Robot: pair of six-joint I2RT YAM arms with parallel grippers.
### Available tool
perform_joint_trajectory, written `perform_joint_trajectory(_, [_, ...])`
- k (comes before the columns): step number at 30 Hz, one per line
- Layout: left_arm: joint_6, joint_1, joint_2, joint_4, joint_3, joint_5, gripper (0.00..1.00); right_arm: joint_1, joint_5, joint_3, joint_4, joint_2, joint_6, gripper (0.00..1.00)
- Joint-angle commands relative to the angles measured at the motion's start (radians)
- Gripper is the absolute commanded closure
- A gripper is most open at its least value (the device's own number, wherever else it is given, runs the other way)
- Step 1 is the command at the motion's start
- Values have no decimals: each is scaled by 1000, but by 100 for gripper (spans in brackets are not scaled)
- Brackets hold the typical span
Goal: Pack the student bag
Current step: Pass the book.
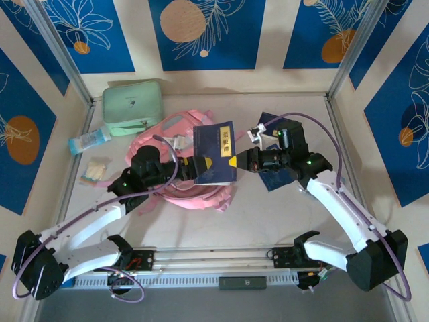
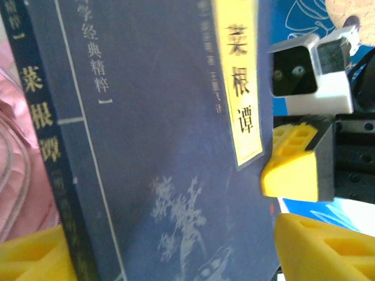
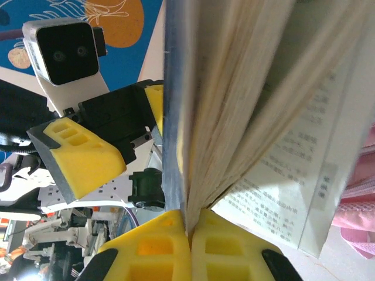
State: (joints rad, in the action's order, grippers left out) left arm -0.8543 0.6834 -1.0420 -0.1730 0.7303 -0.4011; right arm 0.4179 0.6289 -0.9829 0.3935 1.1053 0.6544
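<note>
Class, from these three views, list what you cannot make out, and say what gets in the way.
Opening of the student bag: top view, covered by the book and left arm.
Dark blue item: top view, mostly hidden under the right arm.
Light blue packet, beige packet: top view, too small to identify.
Book's cover: right wrist view, seen edge-on.

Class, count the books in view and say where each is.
1 for certain: the blue book over the pink backpack, clamped in the right gripper. A dark blue flat thing under the right arm may be another.
</note>
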Motion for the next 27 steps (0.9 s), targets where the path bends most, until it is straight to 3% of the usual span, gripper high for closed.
perform_joint_trajectory(1, [-29, -4, -15, -128, -15, -60, 34, 6, 47, 16, -68, 5, -8, 100])
perform_joint_trajectory(6, [-35, -5, -29, -131, -5, -65, 54, -3, 17, 26, -42, 20, -36, 100])
perform_joint_trajectory(9, [-28, -4, -18, -112, -9, -35, 70, -5, 12, 20, -16, 28, -50, 89])
perform_joint_trajectory(11, [-42, -5, -14, -117, -13, -25, 84, -7, 6, 19, -4, 23, -50, 77])
perform_joint_trajectory(13, [-42, -5, -16, -112, -4, -28, 92, -9, -16, 20, 19, 12, -56, 54])
perform_joint_trajectory(16, [-59, -6, -23, -131, 0, -22, 98, -27, -74, 17, 85, -1, -66, 18])
perform_joint_trajectory(19, [-104, -4, -41, -218, 2, -52, 100, -64, -28, 59, 47, -10, -29, 0])
perform_joint_trajectory(27, [-246, 17, -147, -490, 32, -146, 100, -28, 233, 84, -171, 41, 114, 1])
